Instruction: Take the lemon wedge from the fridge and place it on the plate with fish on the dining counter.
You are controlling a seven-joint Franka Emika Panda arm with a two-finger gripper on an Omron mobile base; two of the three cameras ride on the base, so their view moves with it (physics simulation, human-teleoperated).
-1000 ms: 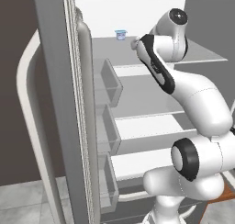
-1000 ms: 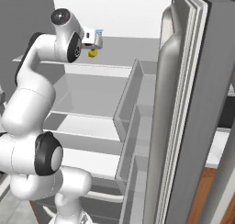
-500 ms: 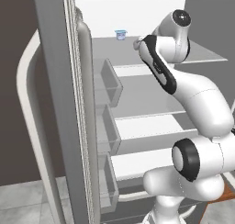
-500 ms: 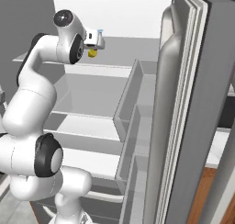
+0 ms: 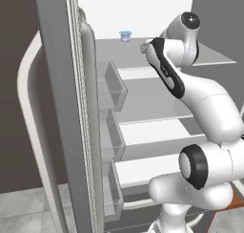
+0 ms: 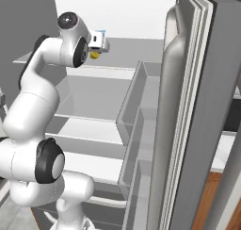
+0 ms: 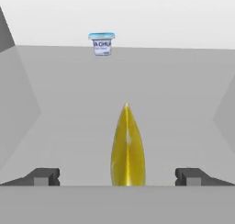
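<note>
The fridge (image 5: 62, 108) stands with both doors swung wide, which gives the arm a clear line to the upper glass shelf (image 7: 64, 90). The arm reaches in at that level.

**Tool state.** The gripper (image 7: 117, 176) is fully spread and holds nothing. In the hand view its two dark fingertips (image 7: 43, 176) stand at the 7 and 5 o'clock corners, one on each side of the target. The wide spread leaves a margin on both sides of the wedge, so neither tip appears to touch it.

**Target location.** The lemon wedge (image 7: 128, 147) rests on the upper shelf, edge-on to the hand camera, its pointed end at 12 o'clock. It sits near the 6 o'clock edge of that view, slightly off centre toward the fingertip at 5 o'clock. In the right base view a small patch of yellow shows just below the hand, at about 6 o'clock from it.

**Other items.** A small pale blue cup (image 7: 102, 43) stands farther back on the same shelf, at about 11 o'clock from the wedge and well apart from it — it is not a task item and does not obstruct the approach.

**Step in hand.** This reads as the final alignment before the grasp. The narrow edge-on pose suits a pinch across the flat faces — the jaws likely need only to advance a little and then clench.
</note>
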